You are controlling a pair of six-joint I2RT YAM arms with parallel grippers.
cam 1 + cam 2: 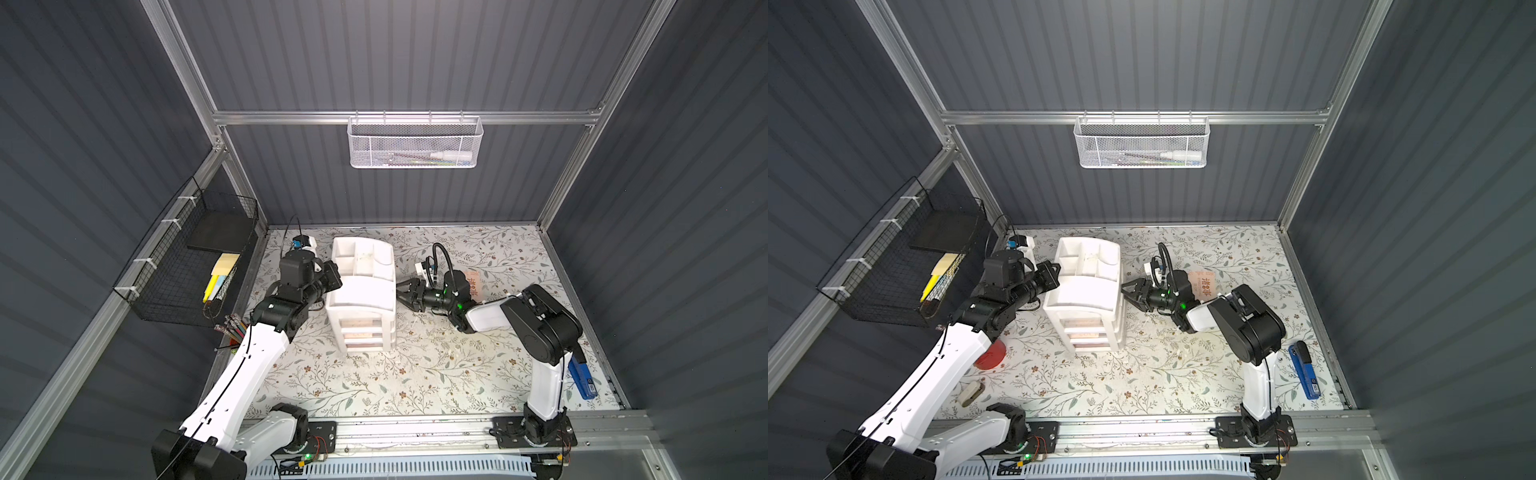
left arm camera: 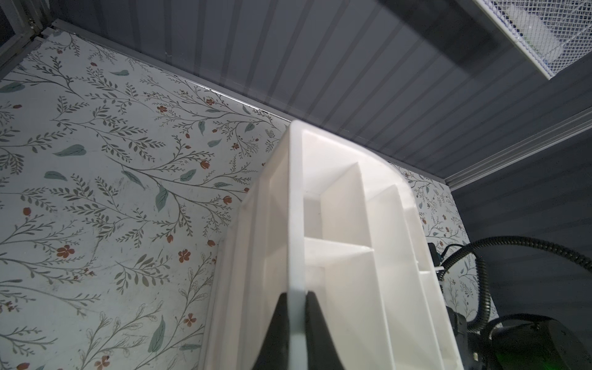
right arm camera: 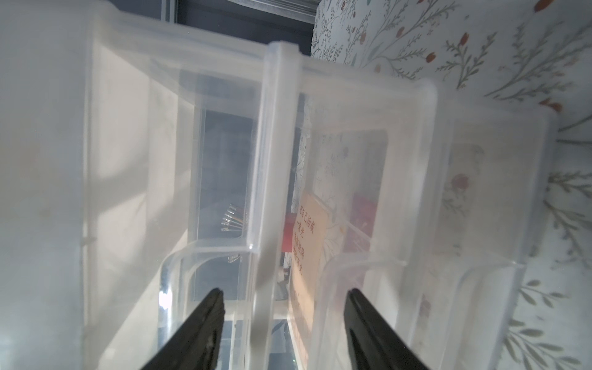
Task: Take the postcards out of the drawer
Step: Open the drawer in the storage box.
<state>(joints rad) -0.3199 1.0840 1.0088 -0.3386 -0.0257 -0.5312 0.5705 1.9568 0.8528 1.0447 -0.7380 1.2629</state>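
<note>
Clear drawers (image 3: 368, 134) hold postcards (image 3: 309, 250); left tool (image 2: 297, 294) clamps the organizer (image 1: 361, 286) at its rim, right tool (image 3: 284, 290) open.

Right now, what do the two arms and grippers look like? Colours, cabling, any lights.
Both arms have white shell links and black joint housings, and sit on black base plates. The left arm has a thin black cable along its white link. The right arm carries a ribbed black hose at the wrist and a green LED. The left gripper and right gripper have black tapered fingers.
</note>
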